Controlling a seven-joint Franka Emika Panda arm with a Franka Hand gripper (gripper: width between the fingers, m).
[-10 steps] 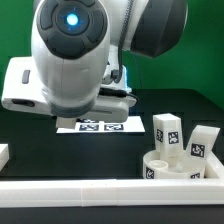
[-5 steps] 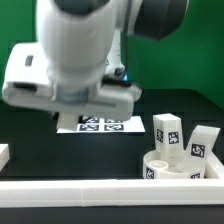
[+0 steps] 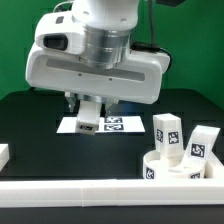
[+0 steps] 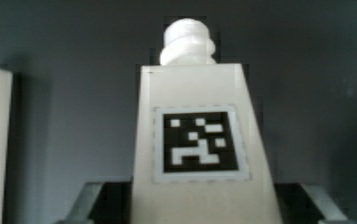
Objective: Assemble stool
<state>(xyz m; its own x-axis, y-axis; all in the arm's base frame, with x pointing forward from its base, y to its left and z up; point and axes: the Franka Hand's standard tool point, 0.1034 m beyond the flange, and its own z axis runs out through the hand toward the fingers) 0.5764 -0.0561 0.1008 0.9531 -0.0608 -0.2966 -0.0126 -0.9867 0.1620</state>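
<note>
Gripper, clamped on a leg, has risen and turned.

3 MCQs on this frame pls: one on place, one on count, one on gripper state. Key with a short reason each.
1. Where does the round seat sit in the exterior view?
A. lower right, by the front rail
B. on the marker board
C. far left edge

2. How many legs stand free on the table by the seat?
A. none
B. two
C. four

3. What is the gripper doing?
A. open above the seat
B. shut on a leg
C. out of view

Key: 1 A, the seat lies behind the front rail on that view's right. 2 A, one leg and another leg stand in it. 3 B, the wrist view shows the held leg between the fingers.
</note>
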